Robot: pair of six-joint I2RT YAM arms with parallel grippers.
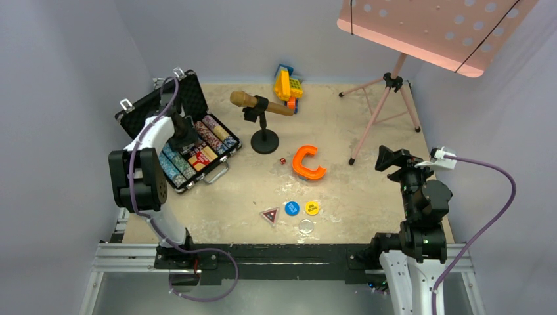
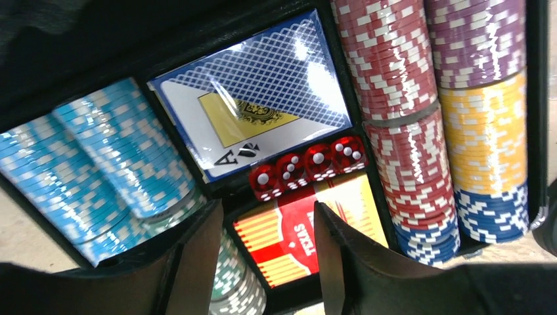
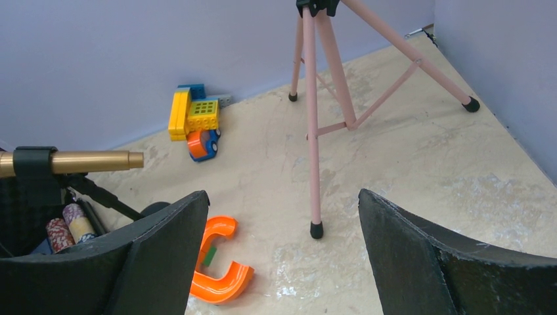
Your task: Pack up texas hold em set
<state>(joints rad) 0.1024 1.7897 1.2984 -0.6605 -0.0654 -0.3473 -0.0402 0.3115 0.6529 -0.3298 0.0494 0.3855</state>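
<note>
my left pincer point(image 2: 268, 209) hangs directly over the open black case point(image 1: 190, 95), which sits at the far left of the table point(image 1: 368, 131) with its lid tilted back. the two fingers point(image 2: 197, 262) are spread apart with nothing pinched between them. through the wrist camera, the gap between them frames the red "texas" card deck point(image 2: 295, 239), and just beyond the fingertips a row of four red dice point(image 2: 309, 164) lies in its slot between that deck and the blue-backed deck point(image 2: 256, 98). light blue chips point(image 2: 98, 177) fill the rows on one side of the cards. red chips point(image 2: 394, 98), purple chips point(image 2: 473, 39), yellow chips point(image 2: 483, 131) and dark blue chips point(image 2: 489, 213) fill the rows on the other side. one loose red die point(image 1: 282, 161) lies on the table well apart from the case, just beside the orange c-shaped piece point(image 1: 307, 163). nearer to me, the triangular button point(image 1: 269, 215), blue button point(image 1: 292, 207) and yellow button point(image 1: 312, 207) sit in a cluster, with a clear round disc point(image 1: 305, 226) just in front of them. my right pincer point(image 3: 282, 197) is at the right side of the table, well away from all of these, its fingers spread wide and holding nothing.
</note>
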